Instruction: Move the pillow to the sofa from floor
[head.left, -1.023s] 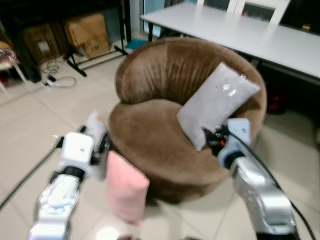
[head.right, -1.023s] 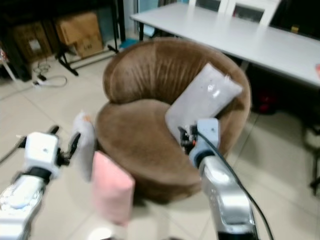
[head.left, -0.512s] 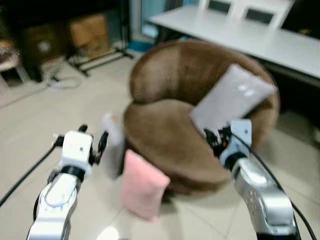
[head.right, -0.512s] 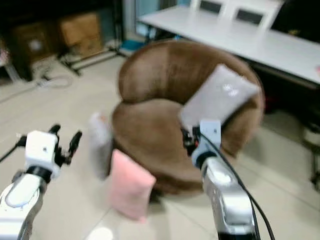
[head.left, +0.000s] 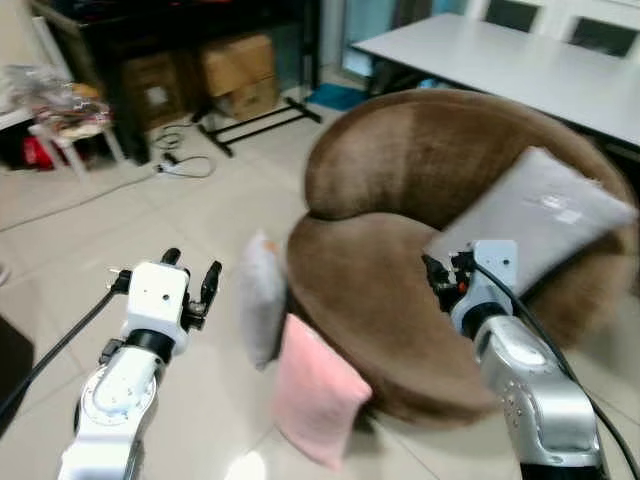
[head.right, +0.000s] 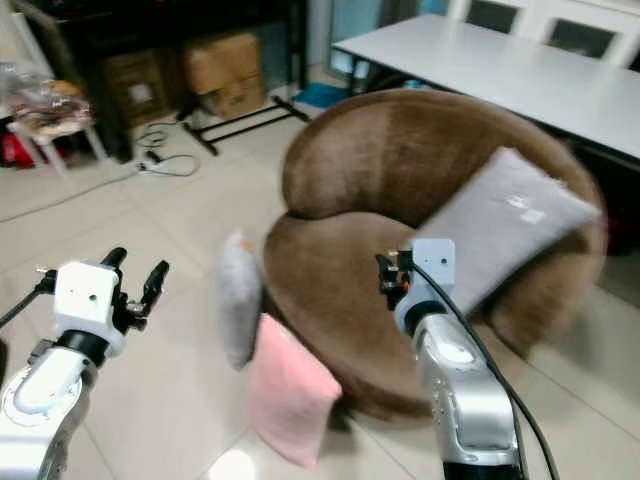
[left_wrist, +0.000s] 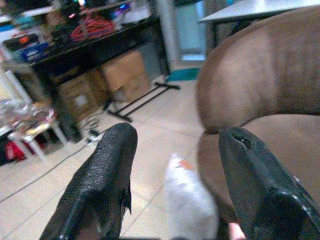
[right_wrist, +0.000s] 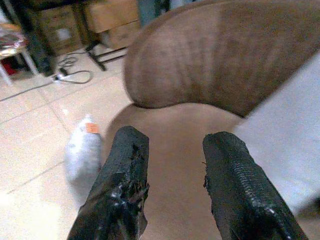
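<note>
Pink pillow (head.left: 315, 397) and grey pillow (head.left: 261, 311) lean against the brown sofa (head.left: 400, 190).
Left gripper (head.left: 190, 281) and right gripper (head.left: 440, 275) hover, jaws apart, empty.

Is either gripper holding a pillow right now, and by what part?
Nothing is held. The left gripper and right gripper are both open and empty; the pink pillow and grey pillow sit on the floor.

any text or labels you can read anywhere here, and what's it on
No text can be read.
Cardboard boxes: a pale label, too blurred to read.
Small grey pillow on the floor: an orange tag, too small to read.
Large grey pillow on the sofa: a pale mark, illegible.
</note>
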